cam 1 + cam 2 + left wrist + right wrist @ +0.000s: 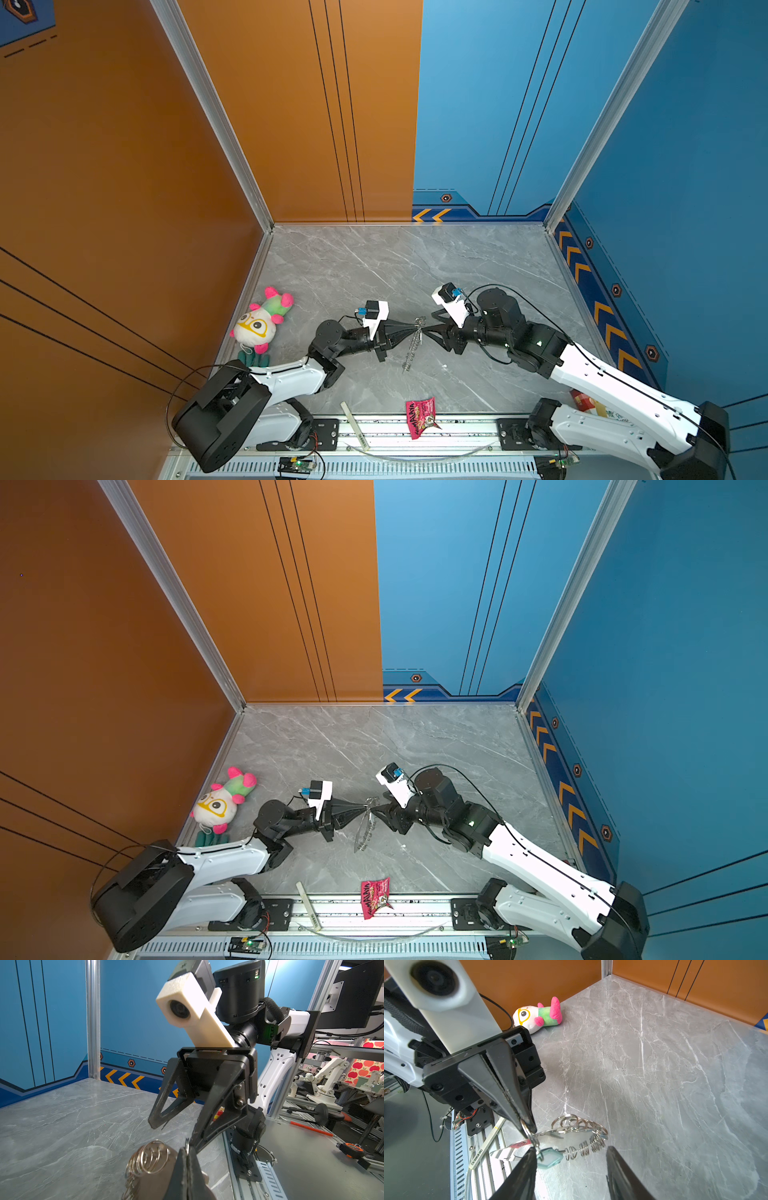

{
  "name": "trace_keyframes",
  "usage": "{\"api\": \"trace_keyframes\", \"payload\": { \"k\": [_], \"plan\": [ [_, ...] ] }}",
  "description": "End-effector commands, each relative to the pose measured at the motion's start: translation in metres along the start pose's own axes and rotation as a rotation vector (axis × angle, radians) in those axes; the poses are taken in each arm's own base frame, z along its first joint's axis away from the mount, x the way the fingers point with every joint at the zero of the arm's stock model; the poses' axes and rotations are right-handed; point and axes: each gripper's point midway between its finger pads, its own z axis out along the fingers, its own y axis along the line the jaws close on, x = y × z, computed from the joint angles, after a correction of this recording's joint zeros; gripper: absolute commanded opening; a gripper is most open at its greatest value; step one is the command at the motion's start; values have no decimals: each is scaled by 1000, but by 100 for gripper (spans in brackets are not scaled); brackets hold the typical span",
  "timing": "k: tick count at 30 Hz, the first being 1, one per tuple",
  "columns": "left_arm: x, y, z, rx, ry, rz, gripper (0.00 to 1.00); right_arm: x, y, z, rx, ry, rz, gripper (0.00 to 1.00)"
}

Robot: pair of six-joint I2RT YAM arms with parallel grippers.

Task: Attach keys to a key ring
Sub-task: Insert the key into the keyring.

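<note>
The key ring (413, 345) (363, 829) is a chain of small silver rings hanging above the marble table, with a brownish band (158, 1178) behind the rings (149, 1159). My left gripper (415, 330) (188, 1148) (527, 1128) is shut on one ring at the chain's upper end. The key's pale blue tag (549, 1158) hangs just below that pinched ring, and its metal blade is not clear to me. My right gripper (428, 330) (174, 1132) (571, 1149) faces the left one, open, with one finger beside the tag and nothing yet gripped between its jaws.
A plush toy (259, 322) (537, 1015) lies by the orange left wall. A red snack packet (422, 417) and a white strip (355, 426) lie on the front rail. Walls close the table on three sides.
</note>
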Motion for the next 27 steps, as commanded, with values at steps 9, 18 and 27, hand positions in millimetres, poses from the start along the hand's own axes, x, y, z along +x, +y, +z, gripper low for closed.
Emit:
{"api": "trace_keyframes", "payload": {
  "k": [9,18,27],
  "plan": [
    [-8,-2,2,-3,-31,60,0,-8,-7,1,25,6,81,51],
    [-7,15,-1,-133,-35,105,0,-10,-1,3,20,42,165,51],
    [-8,12,-1,-137,-34,127,0,-11,-2,11,35,55,195,51]
  ]
}}
